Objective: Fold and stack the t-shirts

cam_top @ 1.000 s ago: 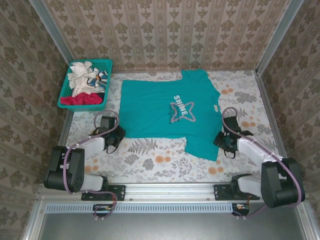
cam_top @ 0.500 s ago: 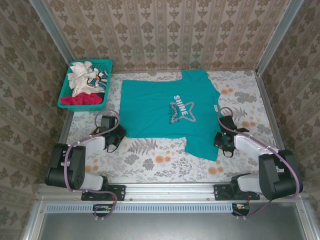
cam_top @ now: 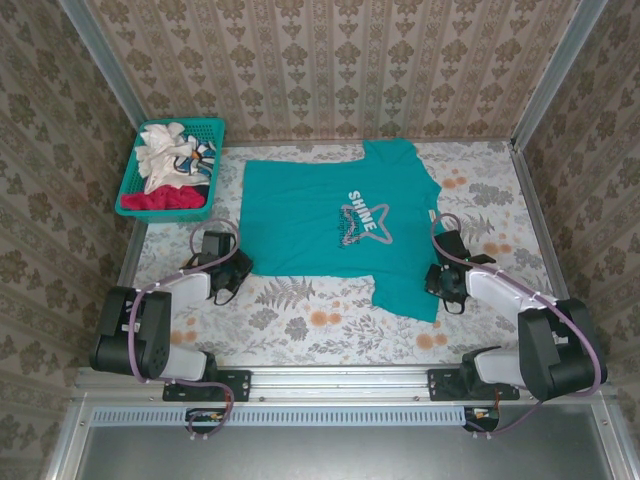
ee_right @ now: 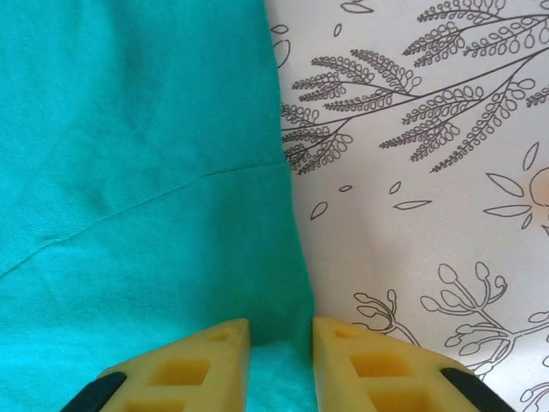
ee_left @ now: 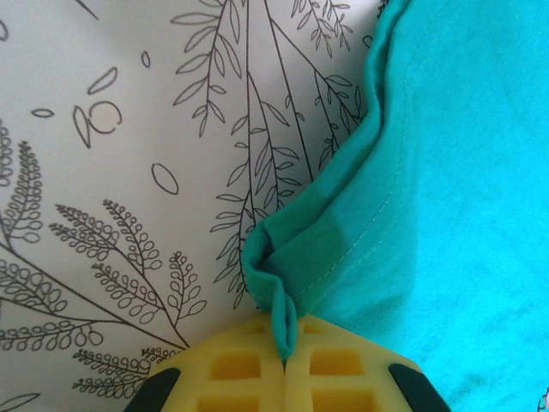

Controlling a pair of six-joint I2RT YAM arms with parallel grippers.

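So, where I'm at: the teal t-shirt (cam_top: 340, 225), soft cloth with white lettering and a star on the chest, is lying spread out flat on the floral-print table (cam_top: 320, 320), reaching from the middle toward the far edge.

My left gripper (ee_left: 286, 330) is sitting low at the shirt's near left corner. The yellow pads (ee_left: 232, 369) are pressing tight together and pinching a little raised fold of the hem between them. You can see the cloth bunching up right where it goes in.

My right gripper (ee_right: 281, 330) is hanging over the shirt's right edge, close to the near right corner. Those jaws are standing a bit apart, one finger over the teal cloth and the other over the bare table, with the shirt's edge running into the gap. They're not squeezing anything as far as I can see.

Over in the far left corner, a teal plastic mesh basket (cam_top: 205, 160) is holding the white shirts (cam_top: 165, 150) and a red shirt (cam_top: 160, 201), all crumpled.
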